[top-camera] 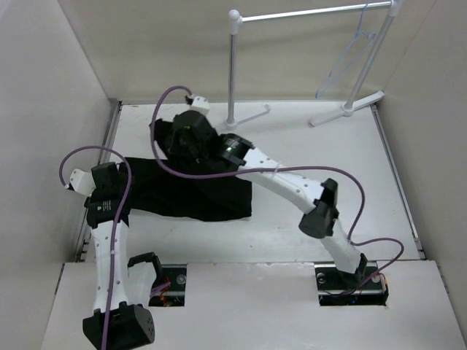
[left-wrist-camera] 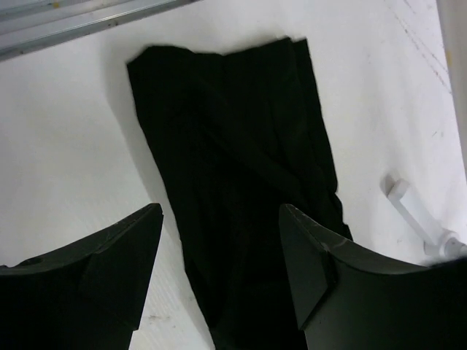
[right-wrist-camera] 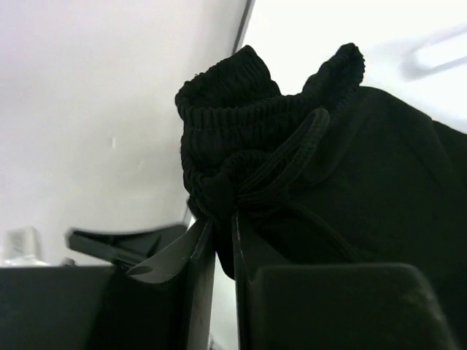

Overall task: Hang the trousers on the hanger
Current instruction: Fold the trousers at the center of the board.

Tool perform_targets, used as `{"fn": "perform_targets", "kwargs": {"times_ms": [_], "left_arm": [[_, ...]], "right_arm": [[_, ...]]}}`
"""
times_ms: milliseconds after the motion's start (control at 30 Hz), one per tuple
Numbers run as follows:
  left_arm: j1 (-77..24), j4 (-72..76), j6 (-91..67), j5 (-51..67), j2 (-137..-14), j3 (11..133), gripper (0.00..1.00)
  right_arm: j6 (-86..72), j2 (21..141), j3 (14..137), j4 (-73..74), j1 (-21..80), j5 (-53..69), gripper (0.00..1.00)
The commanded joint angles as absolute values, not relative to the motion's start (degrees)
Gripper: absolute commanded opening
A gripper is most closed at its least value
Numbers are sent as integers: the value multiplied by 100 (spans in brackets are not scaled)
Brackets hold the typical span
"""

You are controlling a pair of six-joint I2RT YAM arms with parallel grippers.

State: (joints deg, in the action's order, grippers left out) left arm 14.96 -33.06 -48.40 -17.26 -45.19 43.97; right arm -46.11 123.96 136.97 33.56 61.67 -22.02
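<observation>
Grips the trousers [top-camera: 204,193] at the waist with the right gripper [right-wrist-camera: 222,230], jaws nearly closed and pinching a bunch of ribbed waistband [right-wrist-camera: 241,124] and drawstring [right-wrist-camera: 306,146] between them. Probably chosen as the sturdiest edge, good for lifting the whole garment without sliding off thin cloth. Reaches there with the right arm [top-camera: 284,182] stretched diagonally from the near right base across the table [top-camera: 292,135] to the far left, elbow raised, wrist held high above the table.

Keeps most of the trousers flat on the table left of centre, the leg part running toward the left arm [top-camera: 109,240]. Hovers the left gripper [left-wrist-camera: 219,219] above that leg part, jaws wide apart and holding nothing, with black fabric visible through the gap. Likely placed to take the legs for a two-point lift. Is not touching the cloth but well clear of it. Holds the left arm upright from its near left base, bent forward at the wrist, camera looking down along the leg.

Finds the hanger [top-camera: 349,62] well apart from all this, hung by its hook on the rack [top-camera: 306,14] at the far right corner, untouched. Judging by that, early in the task. Needs a full lift and a long carry to the right before any draping over the hanger. Risks a trailing leg dragging or snagging on a rack foot.
</observation>
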Motion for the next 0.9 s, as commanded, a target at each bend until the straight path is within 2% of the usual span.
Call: {"fn": "perform_targets", "kwargs": {"times_ms": [0, 67, 133, 233, 333, 467, 567, 600, 667, 733, 767, 833, 867], "left_arm": [[1674, -3357, -4939, -2047, -4395, 4737, 63], [1745, -3515, -4904, -2433, -4342, 4842, 63], [1780, -3621, -4904, -2662, -4342, 4991, 63], [1797, -3542, -4773, -2856, -4429, 5325, 64], [1815, -3315, -4606, -2795, -4692, 5546, 65], [1798, -2875, -4465, -2041, -5351, 5432, 65], [1544, -2418, -4465, -1539, -5913, 5204, 64], [1386, -2243, -4474, -1460, -6089, 5125, 64], [1069, -1900, -4465, -1441, -6388, 4940, 64], [902, -1575, -4456, -1415, -6608, 4773, 64], [884, -1434, -4465, -1398, -6731, 4677, 64], [866, -1258, -4491, -1362, -6942, 4545, 64], [875, -1205, -4491, -1380, -7013, 4474, 64]], "right_arm": [[-4658, 13067, 14456, 2875, 6560, -1618, 23], [-4728, 13498, 14887, 2594, 6675, -1215, 37], [-4825, 13877, 15344, 2557, 6693, -461, 62], [-4887, 13406, 14804, 3127, 6448, -350, 75], [-4834, 12046, 12665, 2579, 5851, -562, 76], [-4773, 10454, 9929, 1671, 5095, -431, 72], [-4588, 9749, 8538, 1627, 4725, -150, 45], [-4527, 9434, 7925, 1582, 4593, -97, 29], [-4474, 9002, 7150, 1442, 4426, -70, 22], [-4386, 8685, 6481, 1310, 4259, 34, 28], [-4368, 8640, 6243, 1275, 4189, 192, 36], [-4359, 8718, 5934, 1196, 4100, 788, 57], [-4377, 8754, 5854, 1126, 4109, 1026, 62]]}}
